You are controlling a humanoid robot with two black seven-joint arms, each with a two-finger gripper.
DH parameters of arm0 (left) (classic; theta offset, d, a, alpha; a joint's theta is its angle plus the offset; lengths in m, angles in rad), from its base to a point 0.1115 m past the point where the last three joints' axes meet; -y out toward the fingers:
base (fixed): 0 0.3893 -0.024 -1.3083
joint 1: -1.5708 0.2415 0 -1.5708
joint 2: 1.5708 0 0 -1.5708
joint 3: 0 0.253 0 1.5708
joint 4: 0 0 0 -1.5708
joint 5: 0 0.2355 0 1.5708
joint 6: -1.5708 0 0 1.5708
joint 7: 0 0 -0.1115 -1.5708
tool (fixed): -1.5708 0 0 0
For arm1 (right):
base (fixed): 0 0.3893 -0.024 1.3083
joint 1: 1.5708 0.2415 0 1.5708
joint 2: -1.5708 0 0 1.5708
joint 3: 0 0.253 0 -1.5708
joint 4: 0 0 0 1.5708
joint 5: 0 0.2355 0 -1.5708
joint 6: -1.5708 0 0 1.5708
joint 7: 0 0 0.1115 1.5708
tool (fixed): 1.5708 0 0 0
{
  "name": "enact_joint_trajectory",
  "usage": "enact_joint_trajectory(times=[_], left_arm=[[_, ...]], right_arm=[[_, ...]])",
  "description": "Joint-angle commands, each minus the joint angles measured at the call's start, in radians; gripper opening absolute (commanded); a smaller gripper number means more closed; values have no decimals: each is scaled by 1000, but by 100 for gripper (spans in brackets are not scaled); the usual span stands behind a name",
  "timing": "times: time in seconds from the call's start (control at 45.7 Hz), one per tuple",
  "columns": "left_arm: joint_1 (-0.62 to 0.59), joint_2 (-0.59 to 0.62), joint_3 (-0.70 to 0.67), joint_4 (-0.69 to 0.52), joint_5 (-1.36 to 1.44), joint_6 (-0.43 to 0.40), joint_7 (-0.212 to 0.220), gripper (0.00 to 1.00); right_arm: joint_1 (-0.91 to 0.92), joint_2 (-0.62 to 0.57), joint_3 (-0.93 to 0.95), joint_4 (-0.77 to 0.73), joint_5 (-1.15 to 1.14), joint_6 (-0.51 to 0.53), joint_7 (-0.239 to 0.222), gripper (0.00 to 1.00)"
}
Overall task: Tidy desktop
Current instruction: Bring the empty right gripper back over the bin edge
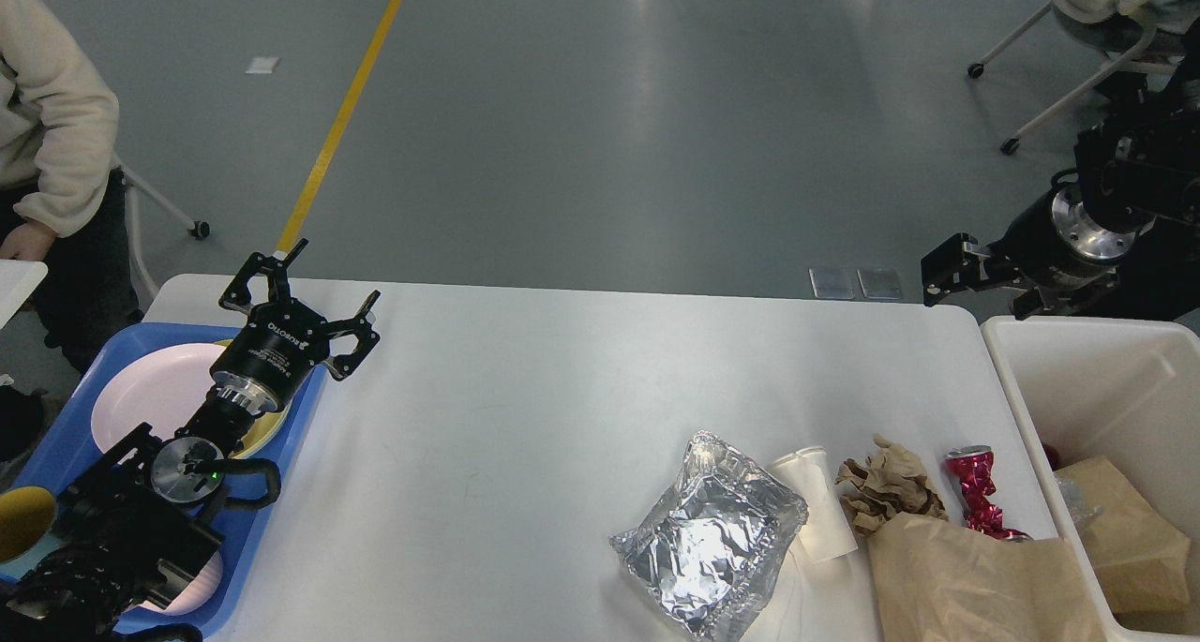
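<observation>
The white desktop [562, 380] carries trash at its front right: a crumpled foil bag [708, 539], a white paper cup [816, 501] on its side, a ball of brown paper [886, 497], a crushed red can [975, 487] and a flat brown paper bag [975, 581]. My left gripper [336, 272] is open and holds nothing, above the far left corner by the blue tray [56, 436]. My right gripper [956, 267] hangs beyond the desktop's far right corner, above the white bin [1087, 351]. It is dark and seen side-on, but its fingers can be told apart.
The blue tray holds a pink plate [150, 398], a yellowish plate beneath my left arm and a yellow cup [21, 522]. The white bin contains a brown paper bag [1120, 539]. A person in a cream top [52, 108] sits at the far left. A wheeled chair [1078, 33] sits at the far right.
</observation>
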Motion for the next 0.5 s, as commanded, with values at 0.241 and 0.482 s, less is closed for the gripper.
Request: enact_joint_trajectory(times=[0.241,0.482], left_arm=[[0,0,-1,0,0,0,0,97],[0,0,0,0,0,0,0,97]], right_arm=[[-59,-41,32,-11,1,-16,-2,97],[-114,-67,41,-39,0,-24,-2,97]])
